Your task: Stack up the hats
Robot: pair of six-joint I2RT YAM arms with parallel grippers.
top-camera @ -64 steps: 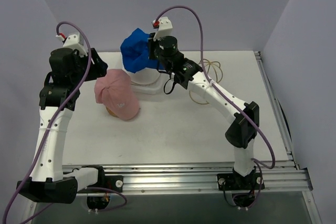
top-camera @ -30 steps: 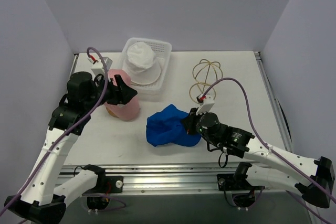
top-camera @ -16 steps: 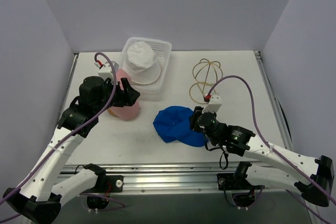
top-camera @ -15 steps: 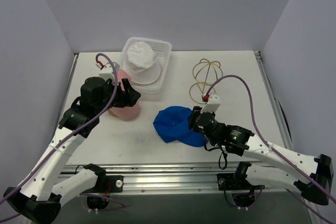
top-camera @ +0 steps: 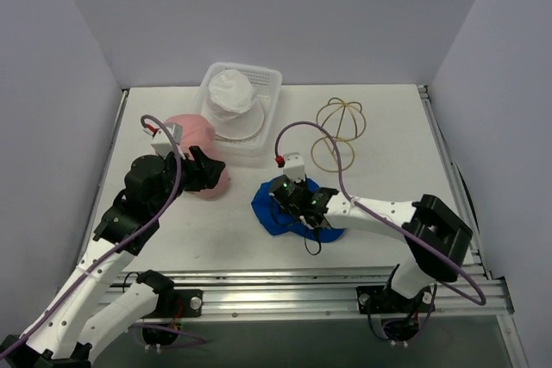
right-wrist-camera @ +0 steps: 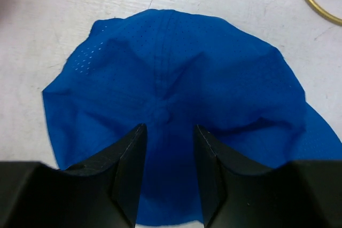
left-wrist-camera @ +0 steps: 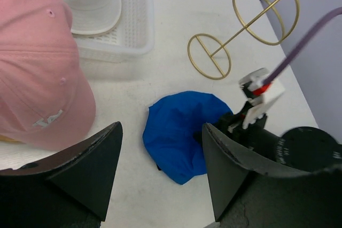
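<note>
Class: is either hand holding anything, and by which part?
Nothing is held. The left hand is open and empty; the right hand is open, straddling the crown button of the blue cap.

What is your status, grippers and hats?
Left gripper open, empty, near pink fabric cap. Right gripper open over royal blue fabric cap on table. Caps apart, nothing between them.

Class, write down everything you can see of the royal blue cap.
The royal blue cap is soft, thin fabric, with seamed panels meeting at a small top button and tiny vent holes on one panel. It lies crown up, slumped and creased, on the white table, near the front middle. The right gripper stands open over it, astride the button; whether it presses the fabric cannot be told.
</note>
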